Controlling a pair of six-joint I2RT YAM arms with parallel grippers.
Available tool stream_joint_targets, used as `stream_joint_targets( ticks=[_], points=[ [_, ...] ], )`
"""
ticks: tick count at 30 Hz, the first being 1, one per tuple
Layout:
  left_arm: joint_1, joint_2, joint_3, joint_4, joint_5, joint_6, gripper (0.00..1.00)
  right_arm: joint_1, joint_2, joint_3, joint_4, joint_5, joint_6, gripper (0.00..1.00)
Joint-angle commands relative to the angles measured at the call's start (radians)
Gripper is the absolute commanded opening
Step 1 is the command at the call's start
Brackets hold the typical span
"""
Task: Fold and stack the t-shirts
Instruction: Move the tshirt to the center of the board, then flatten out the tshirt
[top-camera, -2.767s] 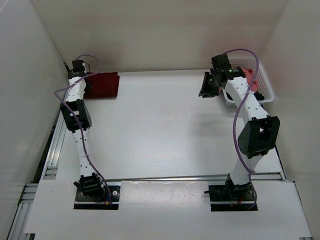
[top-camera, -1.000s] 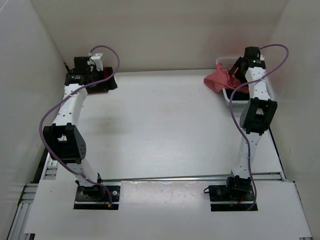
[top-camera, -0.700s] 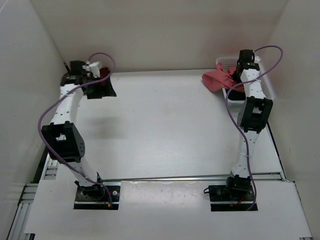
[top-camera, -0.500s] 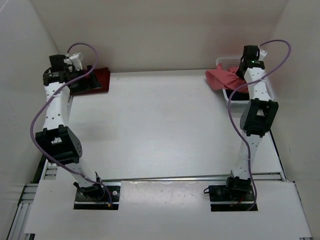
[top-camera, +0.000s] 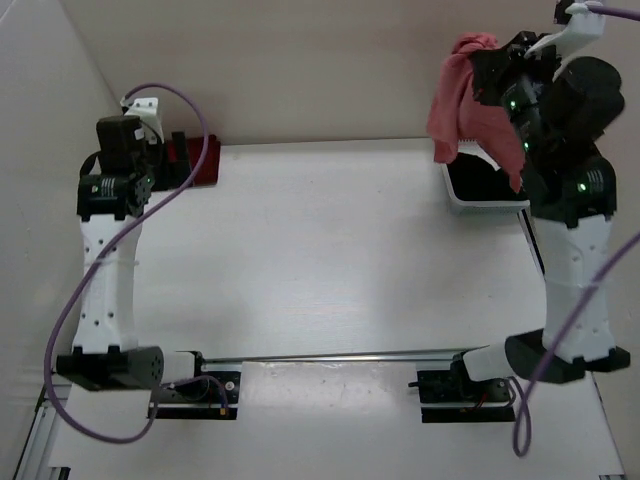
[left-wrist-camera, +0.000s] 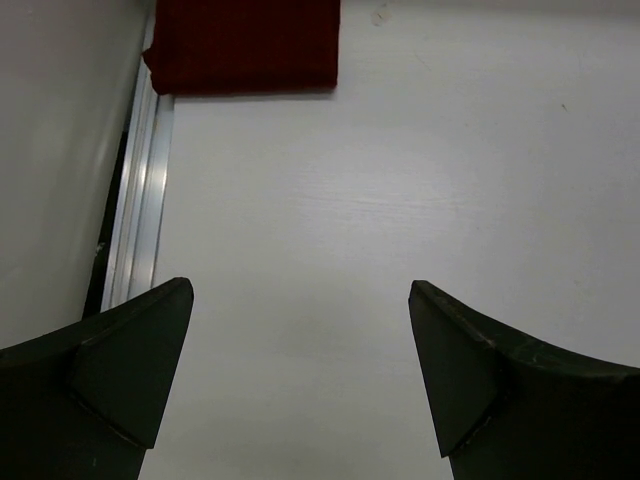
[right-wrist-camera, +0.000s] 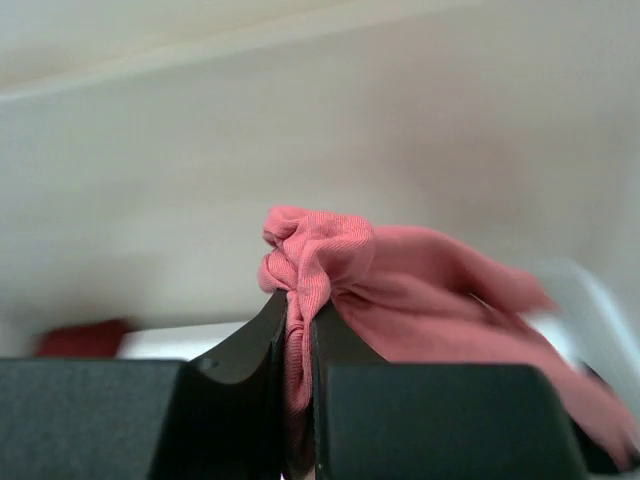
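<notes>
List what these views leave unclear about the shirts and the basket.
Maroon shirt: top view, left arm covers one end; left wrist view, top edge cuts it.
Black shirt: top view, only a dark patch in the basket; right arm hides the rest.
Pink shirt: right wrist view, blurred, cut off behind the right gripper.

White table (top-camera: 330, 260) spreads wide between pale enclosure walls (top-camera: 300, 60). There's the white mesh basket (top-camera: 478, 204), parked at the far right corner. An aluminium rail (left-wrist-camera: 140, 200) runs along the table's left edge.
</notes>
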Motion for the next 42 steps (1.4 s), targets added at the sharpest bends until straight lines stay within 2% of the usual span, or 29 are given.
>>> stream_joint_targets(
  ticks=[1,3,6,8,11,14,16,18,19,20,21,22,24,25,26,28,29,30,32,34,36,38,42],
  points=[
    [0.006,-0.109,-0.084,-0.056,0.137,0.001,1.00,0.143,-0.042,-0.003,0.079,-0.204,-0.022,0.00],
    [0.006,-0.156,-0.141,-0.056,0.183,0.001,1.00,0.227,-0.051,0.008,0.121,-0.266,-0.013,0.00],
    [0.006,-0.201,-0.179,-0.056,0.183,0.001,1.00,0.400,-0.035,0.008,0.164,-0.278,0.019,0.00],
    [0.006,-0.211,-0.199,-0.047,0.183,0.001,1.00,0.432,-0.010,0.008,0.175,-0.309,0.042,0.00],
    [0.006,-0.222,-0.210,-0.034,0.183,0.001,1.00,0.423,0.029,-0.022,0.161,-0.309,0.119,0.00],
    [0.006,-0.222,-0.247,-0.010,0.139,0.001,1.00,0.364,0.047,-0.186,0.161,-0.309,0.198,0.00],
    [0.006,-0.231,-0.270,-0.001,0.116,0.001,1.00,0.297,0.071,-0.302,0.161,-0.337,0.220,0.00],
    [0.006,-0.232,-0.283,0.000,0.104,0.001,1.00,0.224,0.132,-0.344,0.161,-0.337,0.222,0.00],
    [0.006,-0.232,-0.297,0.000,0.104,0.001,1.00,0.196,0.169,-0.332,0.126,-0.323,0.202,0.04],
    [0.006,-0.232,-0.307,0.009,0.094,0.001,1.00,0.170,0.214,-0.302,0.095,-0.286,0.190,0.57],
    [0.006,-0.232,-0.307,0.009,0.084,0.001,1.00,0.115,0.330,-0.253,0.054,-0.259,0.179,0.84],
    [0.006,-0.232,-0.317,0.009,0.084,0.001,1.00,0.091,0.401,-0.079,-0.097,-0.231,0.179,1.00],
    [0.006,-0.241,-0.327,0.009,0.055,0.001,1.00,0.065,0.609,0.168,-0.308,-0.200,0.231,1.00],
    [0.006,-0.241,-0.346,0.009,0.042,0.001,1.00,0.065,0.646,0.259,-0.383,-0.214,0.231,1.00],
    [0.006,-0.251,-0.357,0.009,0.032,0.001,1.00,0.109,0.633,0.260,-0.419,-0.234,0.231,1.00],
    [0.006,-0.276,-0.404,0.009,-0.004,0.001,1.00,0.190,0.537,0.045,-0.306,-0.228,0.168,1.00],
    [0.006,-0.276,-0.422,0.021,-0.018,0.001,1.00,0.288,0.433,-0.210,-0.225,-0.216,0.144,1.00],
    [0.006,-0.288,-0.440,0.021,-0.046,0.001,1.00,0.336,0.399,-0.302,-0.106,-0.216,0.103,1.00],
    [0.006,-0.288,-0.498,0.030,-0.067,0.001,1.00,0.448,0.381,-0.409,-0.071,-0.220,0.102,1.00],
    [0.006,-0.288,-0.537,0.039,-0.076,0.001,1.00,0.494,0.407,-0.418,-0.071,-0.281,0.122,1.00],
    [0.006,-0.288,-0.593,0.053,-0.076,0.001,1.00,0.565,0.462,-0.418,-0.071,-0.269,0.134,1.00],
    [0.021,-0.297,-0.604,0.084,-0.148,0.001,1.00,0.647,0.540,-0.383,-0.071,-0.243,0.110,1.00],
    [0.129,-0.351,-0.564,0.095,-0.163,0.001,1.00,0.796,0.709,-0.157,-0.097,-0.205,0.010,1.00]
  ],
)
